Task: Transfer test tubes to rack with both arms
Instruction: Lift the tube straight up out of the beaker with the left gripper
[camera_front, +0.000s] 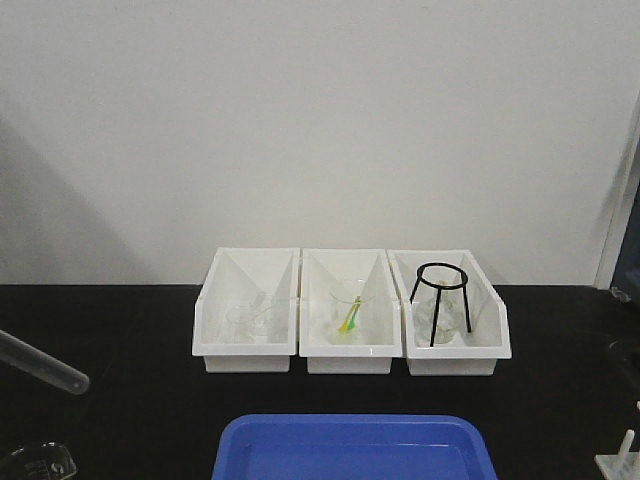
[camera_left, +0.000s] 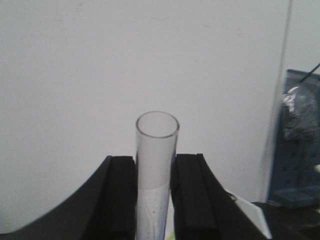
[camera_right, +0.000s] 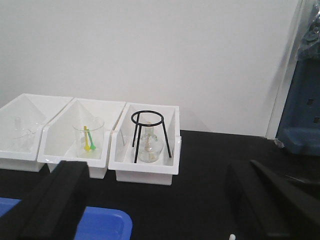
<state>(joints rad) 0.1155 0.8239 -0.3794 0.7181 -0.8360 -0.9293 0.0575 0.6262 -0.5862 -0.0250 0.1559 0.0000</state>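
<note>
Left pincer (camera_left: 156, 161) clamped on test tube (camera_left: 157, 135), open mouth jutting past fingertips, likely offered for handover. Right pincer (camera_right: 156, 172) wide, empty; rack (camera_front: 622, 462) near, below it.

Black table (camera_front: 110, 410): 3 bins (camera_front: 348, 362), tray (camera_front: 350, 426), rack (camera_front: 620, 462)

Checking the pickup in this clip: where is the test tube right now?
The test tube is clamped in the left gripper in the left wrist view; the front view shows it at the far left, left of the white bins.
</note>
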